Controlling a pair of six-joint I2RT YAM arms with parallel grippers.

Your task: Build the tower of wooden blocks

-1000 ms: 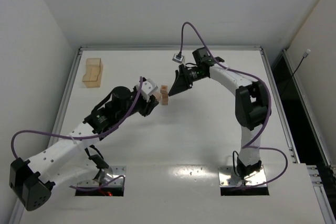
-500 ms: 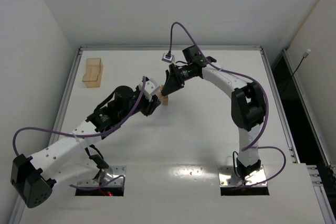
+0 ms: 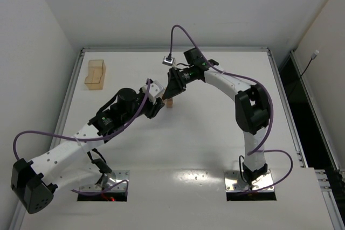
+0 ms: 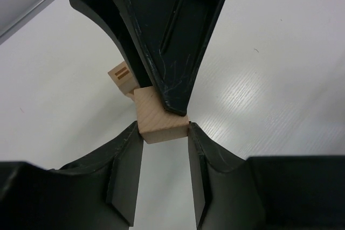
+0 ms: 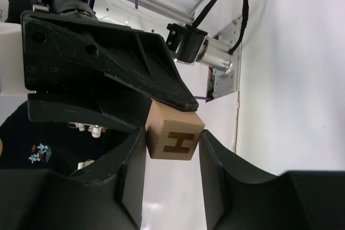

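Observation:
The wood block tower (image 3: pixel 169 103) stands mid-table as a short column of small tan cubes, mostly hidden by both grippers. My left gripper (image 3: pixel 160 101) comes in from the left. In the left wrist view the left gripper (image 4: pixel 164 133) is shut on a tan cube (image 4: pixel 157 112), with a cube bearing orange marks (image 4: pixel 121 76) behind it. My right gripper (image 3: pixel 172 92) comes in from the upper right. In the right wrist view the right gripper (image 5: pixel 173 139) is shut on a cube marked H (image 5: pixel 175 138). Both hold the same cube.
A larger pale tan box (image 3: pixel 95 74) sits at the table's back left corner. A raised rim (image 3: pixel 172 49) borders the white table. The two grippers' fingers cross closely in the air, the left arm's black finger (image 5: pixel 135 74) lying over the H cube.
My right gripper has swung left and closed on the cube that my left gripper holds in the air. The left gripper has stayed in place.

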